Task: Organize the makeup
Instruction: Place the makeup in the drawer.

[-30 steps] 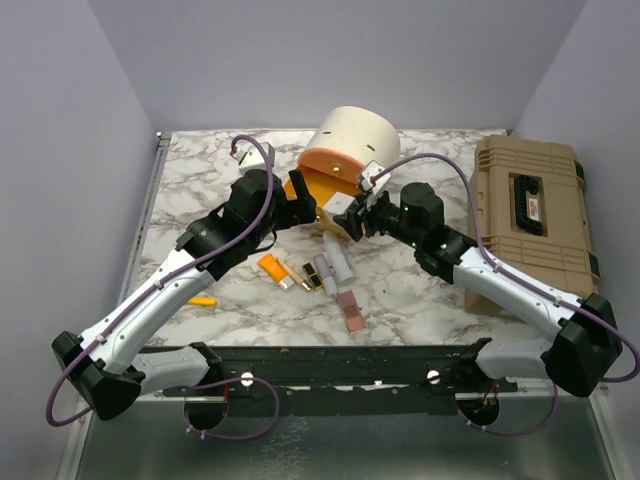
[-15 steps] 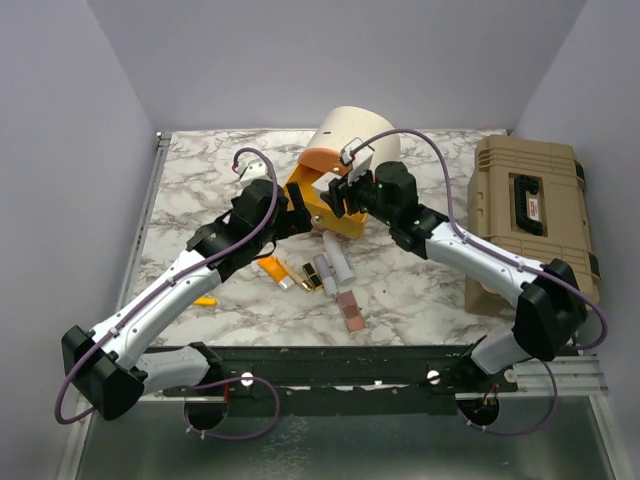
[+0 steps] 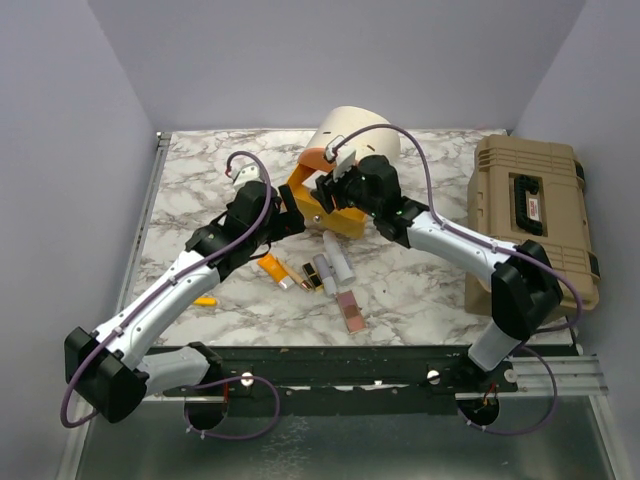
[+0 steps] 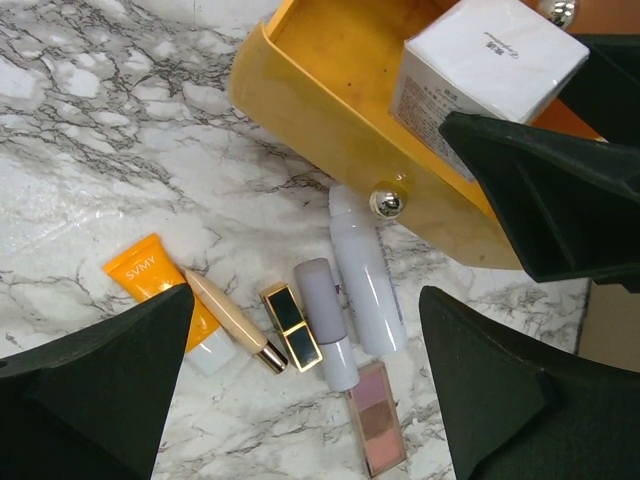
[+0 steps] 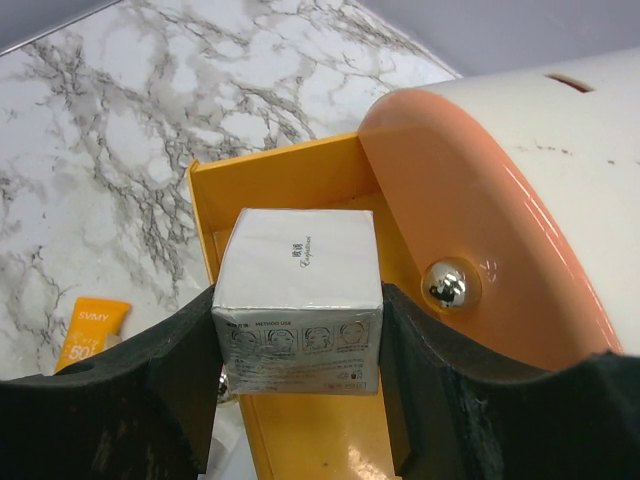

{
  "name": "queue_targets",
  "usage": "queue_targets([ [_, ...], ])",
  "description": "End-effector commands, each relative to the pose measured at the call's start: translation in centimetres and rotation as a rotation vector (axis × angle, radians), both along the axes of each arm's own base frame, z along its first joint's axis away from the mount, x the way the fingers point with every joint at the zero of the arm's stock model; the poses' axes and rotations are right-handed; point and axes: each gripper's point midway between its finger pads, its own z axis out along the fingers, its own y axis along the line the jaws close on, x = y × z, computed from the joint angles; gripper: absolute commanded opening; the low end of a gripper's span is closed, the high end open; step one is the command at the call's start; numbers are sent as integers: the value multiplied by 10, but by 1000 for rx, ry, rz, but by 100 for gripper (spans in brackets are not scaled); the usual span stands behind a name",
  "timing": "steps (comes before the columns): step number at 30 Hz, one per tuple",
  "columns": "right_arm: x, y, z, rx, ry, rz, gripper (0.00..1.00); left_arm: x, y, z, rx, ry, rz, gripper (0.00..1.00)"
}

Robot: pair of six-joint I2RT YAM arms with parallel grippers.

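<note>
My right gripper (image 3: 335, 187) is shut on a small white square box (image 5: 298, 290), held just above the open orange drawer (image 5: 300, 440) of the cream case. The box also shows in the left wrist view (image 4: 480, 60). My left gripper (image 3: 290, 215) is open and empty, hovering by the drawer's left side (image 4: 330, 100) above the makeup on the table. Lying there are an orange tube (image 4: 150, 285), a beige stick (image 4: 225, 320), a gold-black lipstick (image 4: 290, 325), two white tubes (image 4: 365, 280) and a pink palette (image 4: 378, 418).
The cream cylindrical case (image 3: 355, 135) stands at the back middle. A tan toolbox (image 3: 530, 215) stands at the right. A small yellow item (image 3: 203, 300) lies near the left arm. The table is white marble (image 3: 200, 180).
My right gripper has carried the white box left and back, from beside the drawer to over it. My left gripper has moved down a little.
</note>
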Motion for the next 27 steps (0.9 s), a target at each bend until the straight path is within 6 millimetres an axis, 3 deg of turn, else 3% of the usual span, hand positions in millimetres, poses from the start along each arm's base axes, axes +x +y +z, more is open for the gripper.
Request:
queue_targets([
  [1,10,18,23,16,-91,60,36,-2,5,20,-46,-60,17,95],
  [18,33,34,-4,-52,-113,138,41,-5,9,27,-63,-77,21,95],
  [27,35,38,-8,-91,-133,189,53,-5,4,23,-64,-58,-2,94],
])
